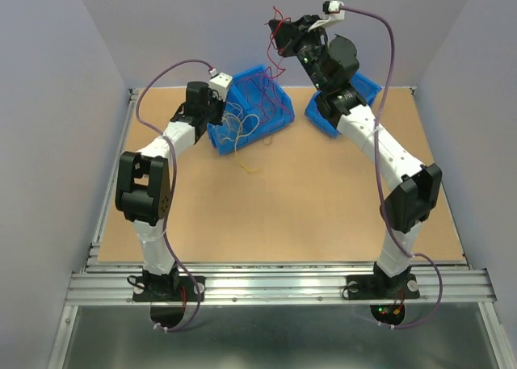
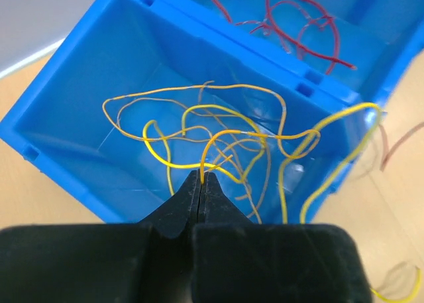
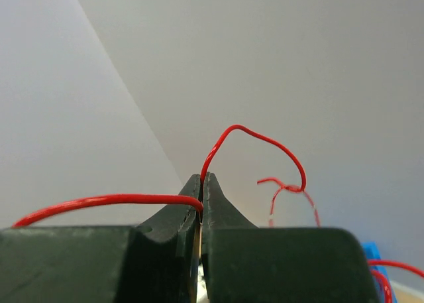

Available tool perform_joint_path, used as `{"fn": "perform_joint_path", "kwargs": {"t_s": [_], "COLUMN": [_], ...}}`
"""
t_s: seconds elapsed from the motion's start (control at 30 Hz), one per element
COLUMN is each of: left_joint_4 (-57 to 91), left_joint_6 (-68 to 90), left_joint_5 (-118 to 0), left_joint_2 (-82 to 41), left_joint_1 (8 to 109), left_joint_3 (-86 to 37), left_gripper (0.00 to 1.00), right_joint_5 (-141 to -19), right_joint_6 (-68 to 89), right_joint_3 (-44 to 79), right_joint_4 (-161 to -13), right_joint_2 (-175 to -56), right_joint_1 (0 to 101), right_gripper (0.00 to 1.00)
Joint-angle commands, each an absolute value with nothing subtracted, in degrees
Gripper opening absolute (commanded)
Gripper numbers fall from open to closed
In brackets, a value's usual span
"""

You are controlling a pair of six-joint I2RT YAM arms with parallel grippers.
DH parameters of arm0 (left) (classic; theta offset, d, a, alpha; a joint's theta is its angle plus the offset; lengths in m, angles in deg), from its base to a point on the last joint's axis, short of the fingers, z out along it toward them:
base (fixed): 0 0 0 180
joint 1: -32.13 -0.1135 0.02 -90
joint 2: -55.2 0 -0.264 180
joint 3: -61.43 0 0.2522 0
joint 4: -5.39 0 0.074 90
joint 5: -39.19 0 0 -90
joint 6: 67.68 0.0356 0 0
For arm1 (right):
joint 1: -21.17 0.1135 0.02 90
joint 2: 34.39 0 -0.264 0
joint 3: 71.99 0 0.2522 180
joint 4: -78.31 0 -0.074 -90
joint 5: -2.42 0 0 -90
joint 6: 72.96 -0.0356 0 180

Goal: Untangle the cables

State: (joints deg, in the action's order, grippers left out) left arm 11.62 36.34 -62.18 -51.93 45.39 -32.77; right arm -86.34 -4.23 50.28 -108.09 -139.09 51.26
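**ITEM:** cable set, 3 colours, part-sorted.

**Loc.:**
- Yellow-orange tangle (image 2: 225, 140) lies in the near compartment of the blue bin (image 2: 59, 111), far left on the counter (image 1: 307, 215).
- Red cables (image 2: 311, 38) lie in the bin's far compartment.
- One red cable (image 3: 255, 136) is held high above the bin, far centre.
- Loose yellow strand (image 1: 250, 169) lies on the counter just near of the bin.
- Second blue bin (image 1: 367, 86) sits far right behind the right arm, contents hidden.

**Left end effector** (image 2: 201, 182): jaws pressed together, pinching one strand at the tangle's near edge, low over the compartment.

**Right end effector** (image 3: 202, 187): jaws pressed together on the raised red cable. One run exits left, the other arcs up and right.

**Risks (est.):**
- Pulling the pinched strand may drag the whole tangle w/ it and tighten the crossings, since the loops interlace.
- A yellow loop draped over the bin's right rim may catch there, so the light bin could slide or tip.
- The raised cable's tail hangs toward the bin. Can't tell if it's caught w/ the others; if so, more lift hauls them out.
- Thin, slick wire may slip from a tip-only pinch.

**Materials:**
- Cables: thin, glossy, springy, holding curved loops.
- Bin: smooth moulded plastic, sloped walls, w/ a clear sheet on the floor.
- Counter: matte tan board.
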Motion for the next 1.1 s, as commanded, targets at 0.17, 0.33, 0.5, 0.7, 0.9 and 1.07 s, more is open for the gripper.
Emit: {"fn": "perform_joint_path", "kwargs": {"t_s": [0.17, 0.33, 0.5, 0.7, 0.9, 1.07], "left_joint_4": [19.1, 17.7, 16.0, 15.1, 15.6, 19.1], "left_joint_6": [37.0, 37.2, 37.7, 38.0, 38.1, 41.6], "left_joint_5": [-56.3, -58.5, -62.4, -64.5, -66.1, -66.6], "left_joint_2": [-61.8, -60.9, -56.4, -49.7, -43.9, -42.6], "left_joint_1": [44.3, 43.2, 42.9, 42.6, 42.4, 43.6], "left_joint_3": [-43.0, -41.1, -38.9, -34.9, -31.6, -30.7], "left_gripper": [0.12, 0.37, 0.5, 0.57, 0.59, 0.61], "right_joint_5": [-79.9, -80.6, -79.5, -82.6, -87.2, -92.9], "right_joint_6": [-2.9, -1.8, -2.9, -5.3, -7.2, -6.3], "right_joint_3": [76.9, 71.7, 66.6, 57.3, 53.1, 65.2], "right_joint_4": [-114.6, -120.1, -122.3, -124.5, -119.3, -100.3], "right_joint_2": [-156.0, -158.9, -162.2, -165.3, -168.8, -179.1], "right_joint_1": [51.8, 51.8, 51.3, 51.2, 51.1, 51.1], "right_gripper": [0.0, 0.0, 0.01, 0.0, 0.0, 0.01]}}
